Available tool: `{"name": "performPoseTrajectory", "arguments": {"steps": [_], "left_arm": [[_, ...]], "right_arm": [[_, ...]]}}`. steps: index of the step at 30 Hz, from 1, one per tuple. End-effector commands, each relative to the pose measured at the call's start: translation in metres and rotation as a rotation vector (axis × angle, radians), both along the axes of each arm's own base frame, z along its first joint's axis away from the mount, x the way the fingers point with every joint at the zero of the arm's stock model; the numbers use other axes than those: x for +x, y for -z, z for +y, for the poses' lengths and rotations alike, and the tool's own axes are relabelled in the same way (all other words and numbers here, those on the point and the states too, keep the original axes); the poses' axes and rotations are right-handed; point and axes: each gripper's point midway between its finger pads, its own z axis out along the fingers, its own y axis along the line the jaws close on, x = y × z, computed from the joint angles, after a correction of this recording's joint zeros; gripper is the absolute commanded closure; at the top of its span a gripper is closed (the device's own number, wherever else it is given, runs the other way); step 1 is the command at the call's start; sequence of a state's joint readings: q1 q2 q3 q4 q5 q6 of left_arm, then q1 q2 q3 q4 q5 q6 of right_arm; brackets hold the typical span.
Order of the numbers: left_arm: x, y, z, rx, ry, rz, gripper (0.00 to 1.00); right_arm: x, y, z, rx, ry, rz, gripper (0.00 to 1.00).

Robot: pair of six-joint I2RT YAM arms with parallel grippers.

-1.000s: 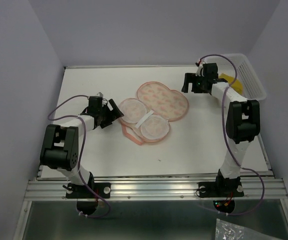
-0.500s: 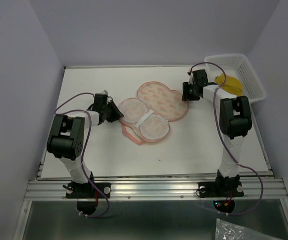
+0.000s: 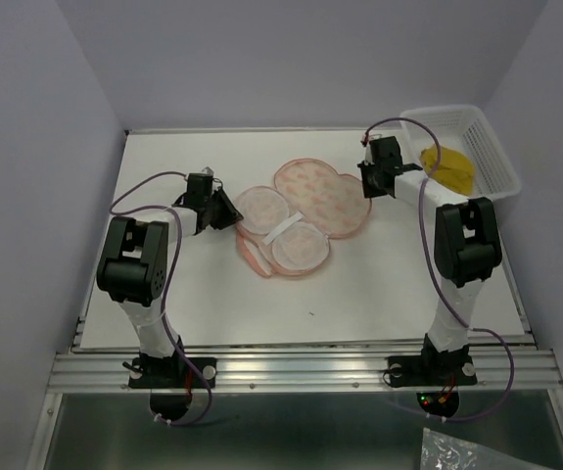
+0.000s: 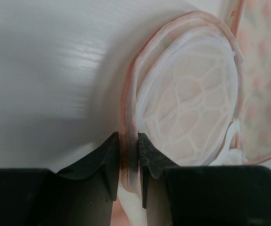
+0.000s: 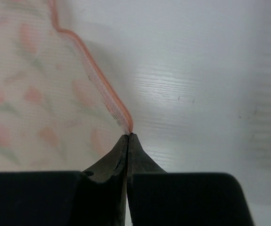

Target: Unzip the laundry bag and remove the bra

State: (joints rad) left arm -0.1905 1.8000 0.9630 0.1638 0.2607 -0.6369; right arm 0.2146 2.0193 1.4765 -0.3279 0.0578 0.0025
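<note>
The laundry bag (image 3: pixel 322 194) lies unzipped and spread flat mid-table, its printed half at the back right and two pale mesh cups (image 3: pixel 261 210) at the front left. My left gripper (image 3: pixel 230 217) is shut on the bag's left rim; in the left wrist view the pink and white edge (image 4: pixel 128 141) stands pinched between the jaws, with the mesh cup (image 4: pixel 192 103) beyond. My right gripper (image 3: pixel 369 186) is shut at the bag's right edge, the pink trim (image 5: pixel 102 84) rising into its tips (image 5: pixel 128 136). The mustard bra (image 3: pixel 449 166) lies in the basket.
The white lattice basket (image 3: pixel 501 166) stands at the back right corner, just right of my right arm. A loose pink loop of trim (image 3: pixel 252 258) trails off the bag's front left. Side walls close in the table on both sides.
Both grippers went from open to shut. The right one closed at the bag's right edge; the left closed on the left rim, and the bag shifted slightly toward the back.
</note>
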Motion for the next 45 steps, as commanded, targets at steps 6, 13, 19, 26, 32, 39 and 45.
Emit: {"name": "performPoseTrajectory", "arguments": {"steps": [6, 13, 19, 26, 32, 39, 45], "left_arm": [[0.027, -0.023, -0.006, 0.011, 0.017, -0.071, 0.69], [0.041, -0.014, -0.01, 0.013, 0.027, -0.061, 0.69], [0.062, -0.012, -0.014, 0.016, 0.041, -0.072, 0.69], [0.073, -0.011, -0.021, -0.008, 0.053, -0.078, 0.68], [0.085, -0.018, -0.02, -0.008, 0.047, -0.093, 0.66], [0.091, -0.024, -0.013, -0.011, 0.028, -0.093, 0.59], [0.088, -0.034, 0.012, 0.007, -0.023, -0.087, 0.34]], "right_arm": [[-0.026, -0.115, 0.078, -0.148, -0.177, -0.373, 0.99], [-0.08, -0.123, 0.16, -0.246, -0.375, -0.435, 0.99], [-0.116, -0.113, 0.238, -0.107, -0.562, -0.401, 0.99], [-0.129, -0.092, 0.292, 0.029, -0.656, -0.304, 0.99], [-0.14, -0.08, 0.316, 0.122, -0.73, -0.229, 0.99], [-0.149, -0.063, 0.318, 0.137, -0.741, -0.163, 0.94], [-0.146, -0.069, 0.322, 0.157, -0.726, -0.168, 0.45]]}}
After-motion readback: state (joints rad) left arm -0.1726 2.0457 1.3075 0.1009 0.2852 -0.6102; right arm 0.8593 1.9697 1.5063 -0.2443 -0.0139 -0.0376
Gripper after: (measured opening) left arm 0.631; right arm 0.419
